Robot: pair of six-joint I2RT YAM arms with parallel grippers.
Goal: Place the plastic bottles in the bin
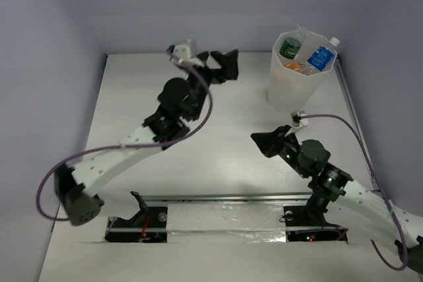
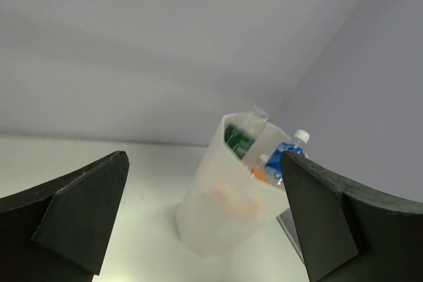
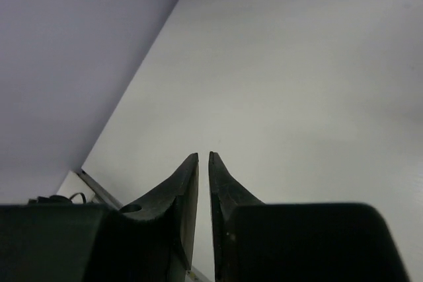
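Observation:
The translucent white bin (image 1: 294, 87) stands at the back right of the table. Inside it I see a green-labelled bottle (image 1: 289, 47), a blue-labelled bottle (image 1: 322, 56) with a white cap, and an orange one (image 1: 295, 67). The left wrist view shows the bin (image 2: 225, 209) with the same bottles poking out, the blue-labelled one (image 2: 285, 162) at its right rim. My left gripper (image 1: 225, 64) is open and empty, left of the bin. My right gripper (image 1: 260, 142) is shut and empty, low over the table in front of the bin; its fingers (image 3: 190, 189) nearly touch.
A metal rail (image 1: 350, 110) runs along the table's right edge beside the bin. Purple-grey walls enclose the table at the back and on both sides. The arm bases (image 1: 139, 219) sit at the near edge.

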